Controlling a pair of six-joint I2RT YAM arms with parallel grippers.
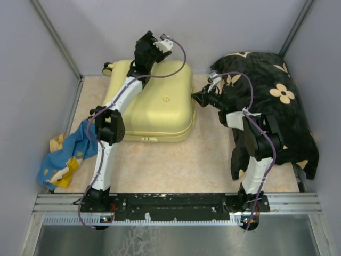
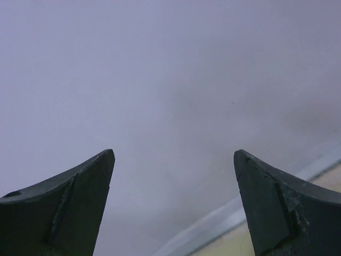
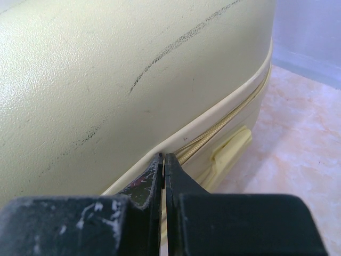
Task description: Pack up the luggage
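Left gripper (image 2: 173, 160) is hanging wide open over the closed luggage (image 1: 160, 104); right gripper (image 3: 163, 158) is sitting pinched shut at its zipper (image 3: 213, 130).

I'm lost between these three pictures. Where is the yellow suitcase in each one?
Top external: the luggage lies closed, left of centre.
Left wrist: not in it; only the left gripper, open, before a grey wall.
Right wrist: its shell fills the upper left, with the shut right gripper at the zip seam.
Shared landmark: the beige tabletop, in the top and right wrist views.
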